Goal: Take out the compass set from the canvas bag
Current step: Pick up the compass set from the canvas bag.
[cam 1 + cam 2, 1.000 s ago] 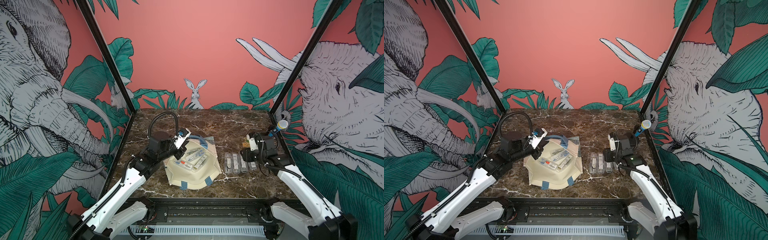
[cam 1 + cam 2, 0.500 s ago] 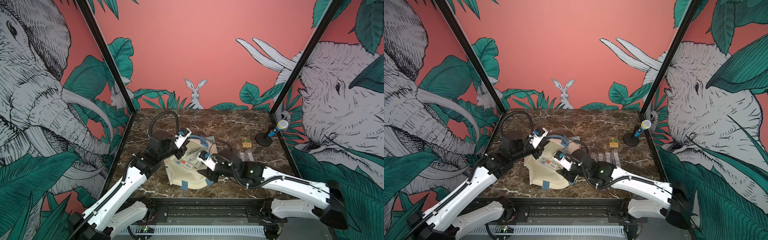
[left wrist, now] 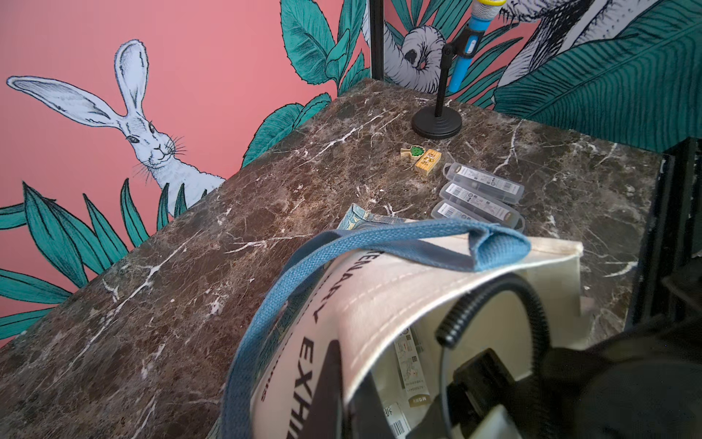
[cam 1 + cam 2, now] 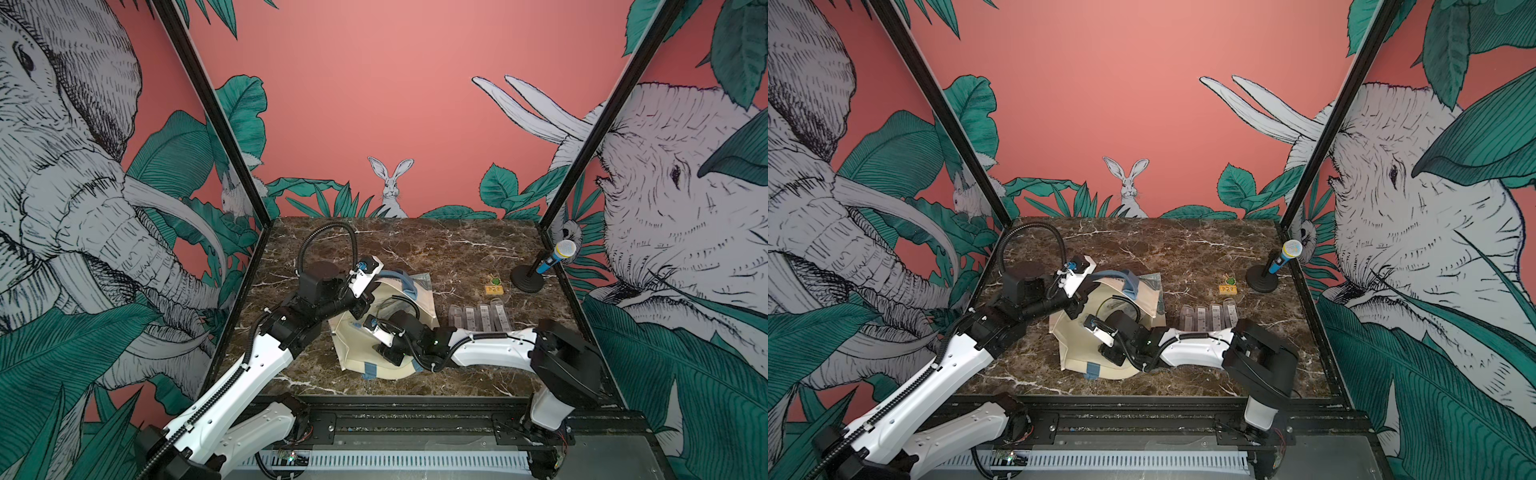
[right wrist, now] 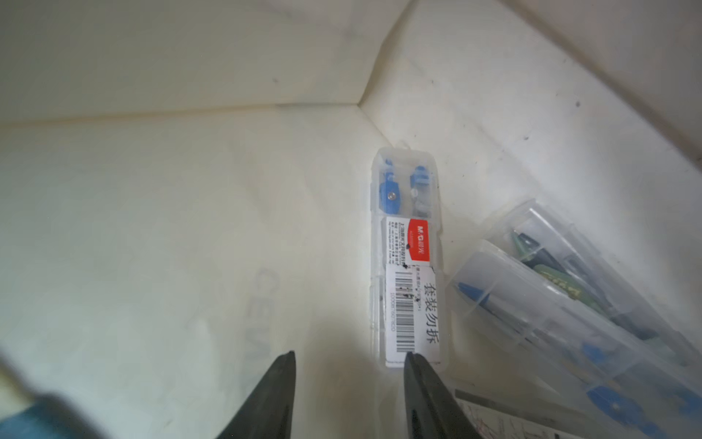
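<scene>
Your left tool (image 4: pixel 362 306) is pinching the bag (image 4: pixel 353 355) rim up, so your right tool (image 5: pixel 349 359), spread, is pointing at a compass set (image 5: pixel 408 258) inside.

Left pincer (image 4: pixel 362 308) clamped, right pincer (image 5: pixel 349 355) standing parted.

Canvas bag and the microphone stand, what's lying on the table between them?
Four clear cases side by side, plus a small yellow block nearer the stand, seen in both top views.

canvas bag (image 3: pixel 399 281) matt cloth; compass set (image 5: pixel 408 258) clear plastic
</scene>
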